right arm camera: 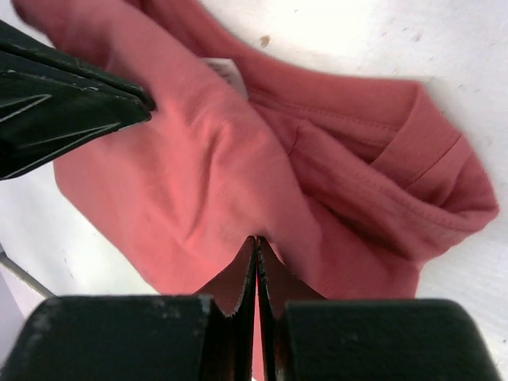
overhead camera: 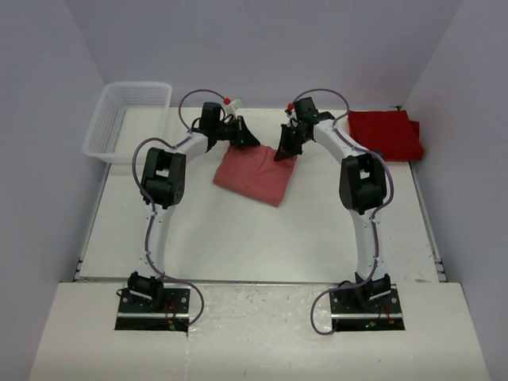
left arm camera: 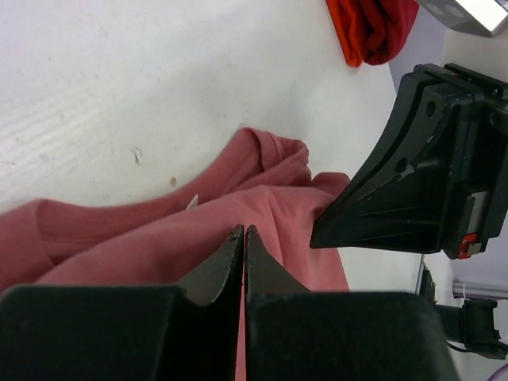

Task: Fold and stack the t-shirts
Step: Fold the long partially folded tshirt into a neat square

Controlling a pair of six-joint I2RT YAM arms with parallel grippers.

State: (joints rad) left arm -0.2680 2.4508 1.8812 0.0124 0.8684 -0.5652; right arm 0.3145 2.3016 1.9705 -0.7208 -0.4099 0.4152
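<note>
A faded salmon-red t-shirt point(overhead camera: 252, 175) lies partly folded mid-table. My left gripper point(overhead camera: 246, 139) is near the middle of its far edge and my right gripper point(overhead camera: 284, 151) just to the right of it. In the left wrist view the left gripper point(left arm camera: 243, 232) is shut with the salmon cloth point(left arm camera: 159, 238) pinched between its tips. In the right wrist view the right gripper point(right arm camera: 256, 240) is shut on puckered salmon cloth point(right arm camera: 214, 159). The collar and a white label point(right arm camera: 226, 73) show beyond it. Brighter red folded t-shirts point(overhead camera: 386, 133) lie at the back right, also seen in the left wrist view point(left arm camera: 373, 28).
A white mesh basket point(overhead camera: 127, 119) stands at the back left corner. The right gripper's black fingers point(left arm camera: 397, 182) are close beside the left gripper, and the left gripper's fingers point(right arm camera: 63, 95) show in the right wrist view. White walls enclose the table.
</note>
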